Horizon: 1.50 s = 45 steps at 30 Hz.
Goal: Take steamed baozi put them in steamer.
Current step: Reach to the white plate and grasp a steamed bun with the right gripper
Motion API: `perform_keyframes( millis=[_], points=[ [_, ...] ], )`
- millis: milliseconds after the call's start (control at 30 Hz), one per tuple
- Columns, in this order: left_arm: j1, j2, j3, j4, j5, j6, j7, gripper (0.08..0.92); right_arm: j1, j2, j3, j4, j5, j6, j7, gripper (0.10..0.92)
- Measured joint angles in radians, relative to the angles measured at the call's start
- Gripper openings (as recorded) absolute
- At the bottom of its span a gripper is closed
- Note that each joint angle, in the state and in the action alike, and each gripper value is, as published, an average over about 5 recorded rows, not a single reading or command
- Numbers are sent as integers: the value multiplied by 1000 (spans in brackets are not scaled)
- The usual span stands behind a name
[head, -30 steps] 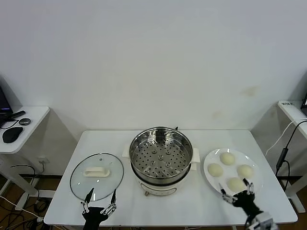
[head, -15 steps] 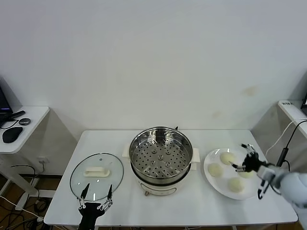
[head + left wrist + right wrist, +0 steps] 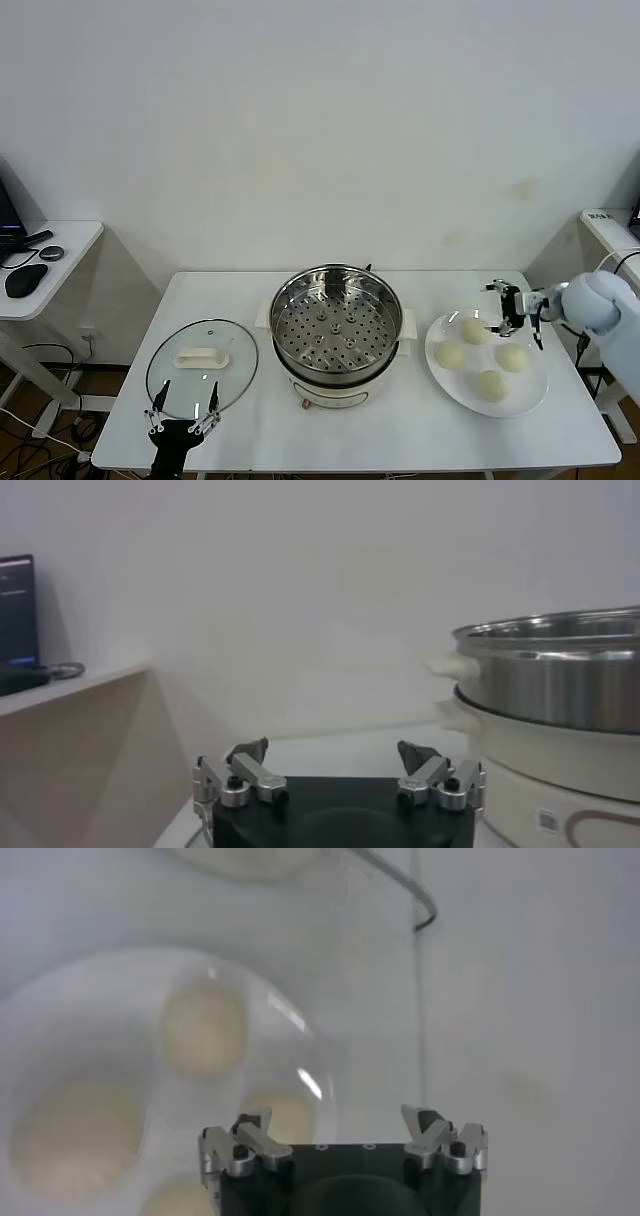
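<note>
Four pale baozi lie on a white plate [image 3: 535,380] at the table's right: one at the far side [image 3: 476,330], one on the left [image 3: 449,354], one on the right [image 3: 512,357], one nearest [image 3: 491,384]. The steel steamer [image 3: 336,330] with its perforated tray stands in the middle, with nothing in it. My right gripper [image 3: 512,308] is open and empty above the plate's far edge, beside the far baozi. In the right wrist view its open fingers [image 3: 342,1126] hang over the plate [image 3: 100,978] and baozi [image 3: 205,1028]. My left gripper [image 3: 183,412] is open and empty at the table's front left edge.
A round glass lid [image 3: 201,367] with a white handle lies left of the steamer, just beyond my left gripper. The left wrist view shows the steamer's side [image 3: 560,680]. Side desks stand at far left [image 3: 45,255] and far right [image 3: 610,225].
My right gripper moved from the table's front edge over the plate to its far side. My left gripper moved slightly to the left, still open.
</note>
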Motion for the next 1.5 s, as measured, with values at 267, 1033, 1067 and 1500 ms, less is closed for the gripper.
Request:
perform_keyframes(
  millis=[267,1033,1067,1500],
  points=[
    [3,-3,-11,3,4,-9,1,823,92,69,-121,-130,-30,8,-45,823],
    [20,-10,-19,0,5,-13,7,823,144,219,-190,-311,-116,11,-39,806],
    [21,-10,-20,0,5,-14,7,823,143,222,-190,-314,-119,9,-38,797],
    [28,-13,-21,-6,13,-22,5,823,136,250,-183,-339,-143,-5,-32,629]
  ],
)
